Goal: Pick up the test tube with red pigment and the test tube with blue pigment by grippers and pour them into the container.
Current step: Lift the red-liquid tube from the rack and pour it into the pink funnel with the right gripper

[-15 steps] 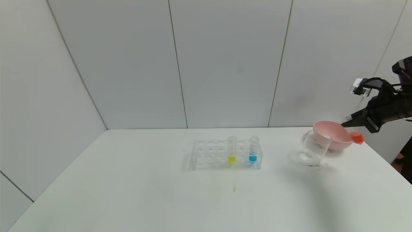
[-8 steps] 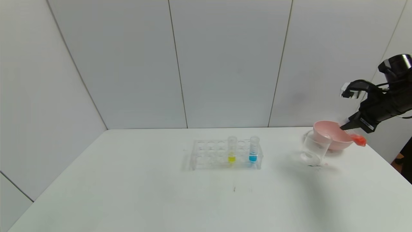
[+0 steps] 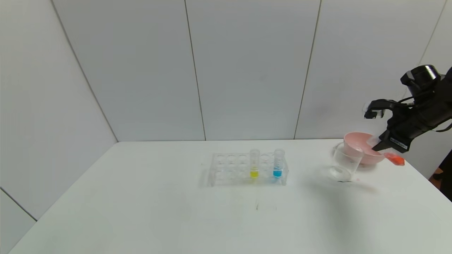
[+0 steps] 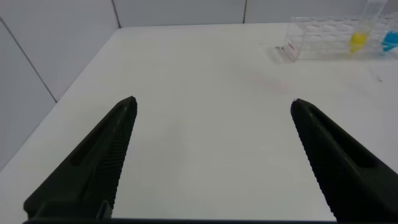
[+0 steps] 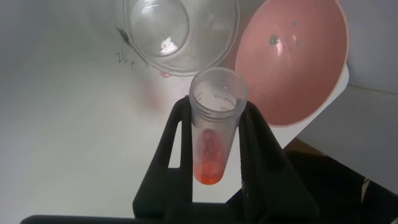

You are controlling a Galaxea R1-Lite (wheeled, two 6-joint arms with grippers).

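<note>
My right gripper is shut on the test tube with red pigment, held tilted above the table's far right, just right of the pink bowl. In the right wrist view the tube sits between the fingers, its open mouth toward the beaker, red liquid at its bottom. The clear glass beaker stands in front of the bowl, also in the right wrist view. The test tube with blue pigment stands in the clear rack. My left gripper is open and empty over bare table.
A tube with yellow liquid stands in the rack left of the blue one. The pink bowl sits behind the beaker, near the table's right edge. White wall panels close off the back.
My right gripper has stayed in about the same place with the red tube, close to the bowl and beaker, and the tube has tilted further. Rack and beaker have not moved.
</note>
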